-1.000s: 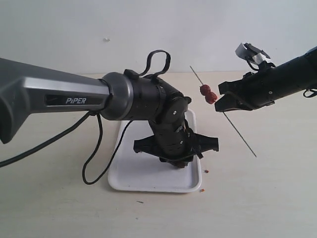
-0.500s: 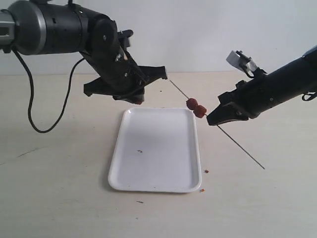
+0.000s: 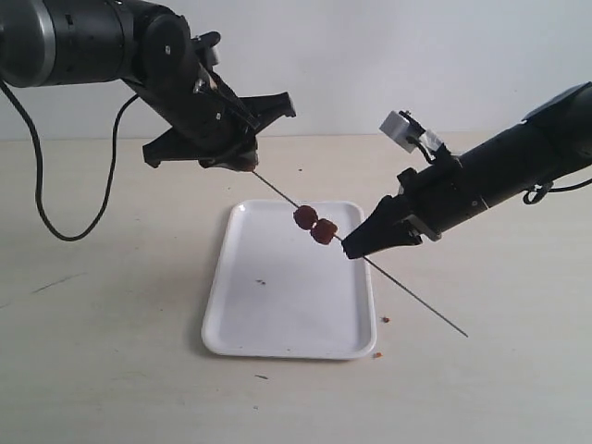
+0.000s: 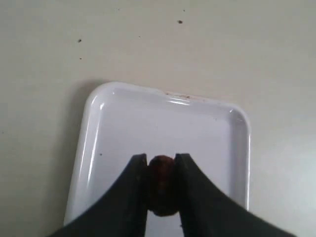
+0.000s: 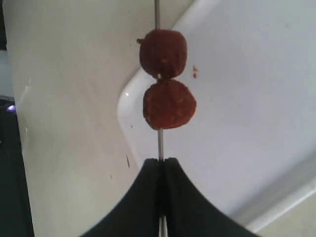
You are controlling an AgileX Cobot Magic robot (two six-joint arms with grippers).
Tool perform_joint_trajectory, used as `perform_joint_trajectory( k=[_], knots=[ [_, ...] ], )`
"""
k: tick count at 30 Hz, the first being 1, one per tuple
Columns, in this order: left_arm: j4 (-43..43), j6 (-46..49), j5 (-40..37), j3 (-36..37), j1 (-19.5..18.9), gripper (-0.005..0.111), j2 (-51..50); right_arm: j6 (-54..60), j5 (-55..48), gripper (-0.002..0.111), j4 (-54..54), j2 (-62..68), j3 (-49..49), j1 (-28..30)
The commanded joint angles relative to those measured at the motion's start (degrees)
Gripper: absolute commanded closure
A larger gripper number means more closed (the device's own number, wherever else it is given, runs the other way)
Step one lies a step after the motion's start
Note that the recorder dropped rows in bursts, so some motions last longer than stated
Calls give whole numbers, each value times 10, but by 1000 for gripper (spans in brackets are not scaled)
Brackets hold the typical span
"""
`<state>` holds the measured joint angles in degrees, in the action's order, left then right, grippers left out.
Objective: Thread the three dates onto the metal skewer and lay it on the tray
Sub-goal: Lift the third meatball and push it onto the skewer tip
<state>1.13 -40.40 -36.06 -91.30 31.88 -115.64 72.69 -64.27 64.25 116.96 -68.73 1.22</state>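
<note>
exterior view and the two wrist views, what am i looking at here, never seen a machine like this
It is a robot with two black arms, each ending in a two-fingered gripper. The exterior view comes from a camera standing off the arms. Each wrist view comes from a camera on one arm, looking along its fingers. On the pale table lie a white tray and a few brown crumbs. The right gripper is shut on a thin metal skewer, held slanting above the tray, with two dates already threaded on it. The left gripper pinches a third date, seen between its fingers in its wrist view. The skewer's free end reaches up to that gripper.
</note>
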Motion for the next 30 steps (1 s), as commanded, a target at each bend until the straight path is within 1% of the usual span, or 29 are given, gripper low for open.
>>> perform_joint_trajectory(
  k=[1, 6, 12, 16, 20, 24, 30],
  knots=[
    [-26, -7, 15, 0, -16, 85, 6, 14, -7, 108, 17, -1, -2, 1],
    [-35, -6, 17, 0, -28, 85, 6, 17, -7, 108, 17, -1, -2, 1],
    [-71, 4, 21, 0, -27, 85, 4, 23, -8, 108, 20, -1, -2, 1],
    [-127, 33, 22, 0, -27, 85, -1, 27, -9, 108, 31, -1, -2, 1],
    [-131, 40, 21, 0, -27, 85, -2, 27, -7, 108, 32, -1, -2, 1],
    [-139, 40, 23, 0, -27, 85, -2, 34, 1, 108, 61, -1, -2, 1],
    [-191, 78, 27, 0, -27, 85, -2, 49, 9, 108, 94, -1, -2, 1]
  ],
)
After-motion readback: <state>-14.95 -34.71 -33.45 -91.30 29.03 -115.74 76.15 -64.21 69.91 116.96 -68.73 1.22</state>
